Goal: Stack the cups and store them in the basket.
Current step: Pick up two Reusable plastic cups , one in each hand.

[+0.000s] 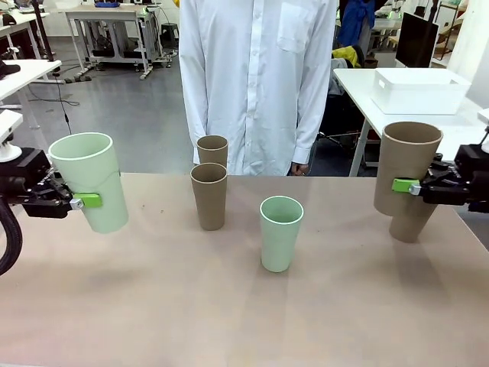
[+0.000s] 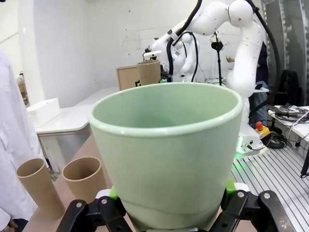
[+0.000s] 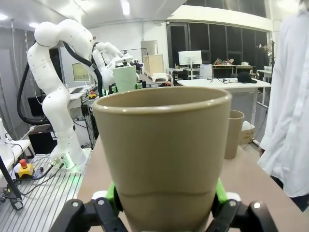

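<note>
My left gripper (image 1: 90,200) is shut on a pale mint cup (image 1: 88,191), held tilted above the table's left end; the same cup (image 2: 166,145) sits between the green pads in the left wrist view. My right gripper (image 1: 405,185) is shut on a tan-brown cup (image 1: 409,164) at the right end, also seen as a cup (image 3: 164,154) in the right wrist view. Another brown cup (image 1: 412,225) stands right under or behind it, partly hidden. Two brown cups (image 1: 209,197) (image 1: 212,151) and a mint cup (image 1: 281,233) stand mid-table. The white basket (image 1: 420,90) sits on a separate table at the far right.
A person in a white shirt (image 1: 260,76) stands at the table's far edge, behind the two brown cups. The tan table (image 1: 153,306) has open room along its near side. The white side table (image 1: 359,80) stands beyond the right corner.
</note>
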{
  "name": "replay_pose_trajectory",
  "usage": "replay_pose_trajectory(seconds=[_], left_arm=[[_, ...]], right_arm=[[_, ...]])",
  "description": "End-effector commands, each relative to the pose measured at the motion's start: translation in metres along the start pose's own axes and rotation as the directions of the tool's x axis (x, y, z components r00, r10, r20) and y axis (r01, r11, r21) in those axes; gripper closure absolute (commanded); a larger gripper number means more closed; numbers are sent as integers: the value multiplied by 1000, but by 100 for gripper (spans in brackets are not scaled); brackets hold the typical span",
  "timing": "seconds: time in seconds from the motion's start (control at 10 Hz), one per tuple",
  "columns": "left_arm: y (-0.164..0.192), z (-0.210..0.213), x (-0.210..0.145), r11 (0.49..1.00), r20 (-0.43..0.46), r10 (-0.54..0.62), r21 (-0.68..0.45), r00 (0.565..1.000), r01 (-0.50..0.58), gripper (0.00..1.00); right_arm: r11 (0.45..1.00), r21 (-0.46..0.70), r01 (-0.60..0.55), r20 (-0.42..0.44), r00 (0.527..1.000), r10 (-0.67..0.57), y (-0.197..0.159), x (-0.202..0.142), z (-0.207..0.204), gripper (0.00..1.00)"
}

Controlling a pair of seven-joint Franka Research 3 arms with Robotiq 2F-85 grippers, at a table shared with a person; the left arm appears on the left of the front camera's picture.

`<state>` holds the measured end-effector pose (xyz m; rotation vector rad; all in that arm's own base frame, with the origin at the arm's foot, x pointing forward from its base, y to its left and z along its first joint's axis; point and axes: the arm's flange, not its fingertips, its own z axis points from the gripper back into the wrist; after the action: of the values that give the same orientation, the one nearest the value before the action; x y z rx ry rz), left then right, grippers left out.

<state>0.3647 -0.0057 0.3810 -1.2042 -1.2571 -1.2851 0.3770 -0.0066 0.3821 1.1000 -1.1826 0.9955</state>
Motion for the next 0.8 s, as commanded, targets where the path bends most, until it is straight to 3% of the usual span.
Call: replay_pose_trajectory(seconds=[0.0,0.7], left_arm=[[-4,-9,2,999,52,-25,26,998,24,15],[14,-22,-5,1000,54,0,-19,999,1,15]], right_arm=[[999,-4,35,45,998,-35,81,-29,-23,15],[991,126,36,81,996,-46,112,-35,-14,15]])
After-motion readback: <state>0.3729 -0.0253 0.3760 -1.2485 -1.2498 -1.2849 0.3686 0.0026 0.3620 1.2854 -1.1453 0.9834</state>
